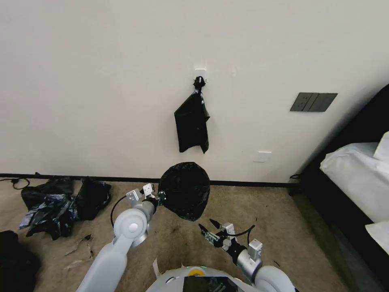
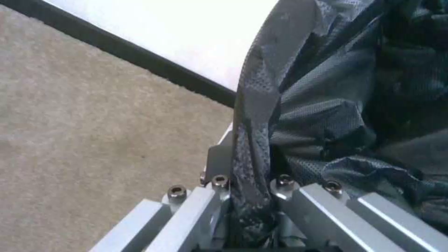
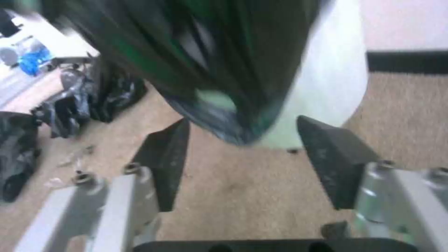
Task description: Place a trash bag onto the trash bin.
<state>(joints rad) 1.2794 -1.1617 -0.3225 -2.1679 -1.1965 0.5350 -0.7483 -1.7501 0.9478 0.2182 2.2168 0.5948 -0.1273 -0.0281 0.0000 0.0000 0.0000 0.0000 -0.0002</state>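
Head view: your left gripper [image 1: 161, 198] is clamped on the edge of the bag [image 1: 184, 190], which drapes over the bin [image 3: 327, 80] on the carpet [image 1: 283, 227] by the wall. Your right gripper [image 1: 207, 227] hovers just beside the bag, jaws spread wide and empty.

The trash bag [image 1: 184, 190] sits over the trash bin [image 3: 327, 80] on the floor [image 1: 283, 227], close to the wall [image 1: 101, 81]. The left hand [image 1: 160, 198] is at the bag's left edge, pinching its film; the right hand [image 1: 208, 227] hangs apart, before the bin. A bundle of bags [image 1: 192, 121] hangs on the wall above. A heap of plastic [image 1: 60, 202] lies at the floor's left edge.
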